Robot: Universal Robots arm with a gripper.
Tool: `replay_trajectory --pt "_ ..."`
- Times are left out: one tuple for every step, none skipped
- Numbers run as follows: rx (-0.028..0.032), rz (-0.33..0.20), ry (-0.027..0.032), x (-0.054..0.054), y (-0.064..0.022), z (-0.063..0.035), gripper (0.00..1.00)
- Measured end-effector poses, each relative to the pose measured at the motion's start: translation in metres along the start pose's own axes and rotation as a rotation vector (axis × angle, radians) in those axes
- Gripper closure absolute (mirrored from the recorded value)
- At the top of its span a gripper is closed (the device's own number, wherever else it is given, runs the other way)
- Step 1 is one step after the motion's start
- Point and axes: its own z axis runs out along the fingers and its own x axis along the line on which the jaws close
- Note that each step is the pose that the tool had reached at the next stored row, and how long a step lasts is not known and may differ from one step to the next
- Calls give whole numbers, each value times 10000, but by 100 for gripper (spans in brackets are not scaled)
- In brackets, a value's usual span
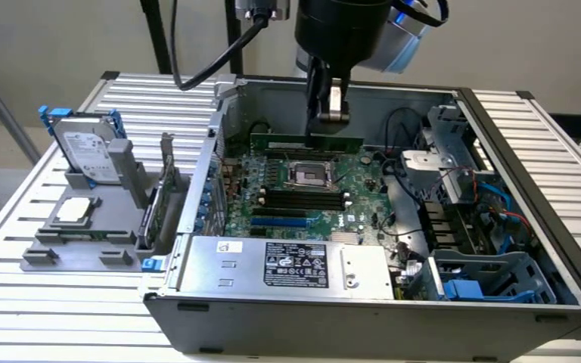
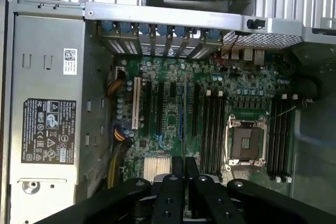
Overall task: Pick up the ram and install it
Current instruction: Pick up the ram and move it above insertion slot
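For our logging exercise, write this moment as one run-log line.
gripper: shut on ram | ram: held above motherboard, inside open case | memory slots: empty | install: not done

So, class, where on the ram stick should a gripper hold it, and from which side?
Pinch the ram across its flat faces around mid-length, near the upper long edge, coming from above, as the gripper does. It stands on edge, and the lower edge must stay free.

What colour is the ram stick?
The ram is green; the exterior view shows it best.
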Motion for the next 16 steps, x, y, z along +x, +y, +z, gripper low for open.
replay_trajectory --pt "0 1 7 -42 -15 5 87" --pt "-1 0 15 -86 -30 10 87" --pt "-1 0 22 -128 -42 16 87" --pt "-1 0 28 -170 -53 22 87" --pt "-1 0 33 -209 -62 29 87" --pt "-1 2 35 -235 -70 36 87" --pt "0 7 34 -253 -80 43 87" --pt "2 31 33 -260 -90 49 87" --pt "4 72 31 -262 -100 56 87" --pt "10 127 28 -263 -111 64 87" --pt "14 191 26 -263 -120 72 87" --pt "20 266 24 -262 -128 80 87" --pt "26 346 20 -262 -133 89 87" --pt "33 440 16 -261 -134 97 87" --pt "42 520 14 -262 -135 105 87" --pt "62 566 15 -266 -136 113 87"
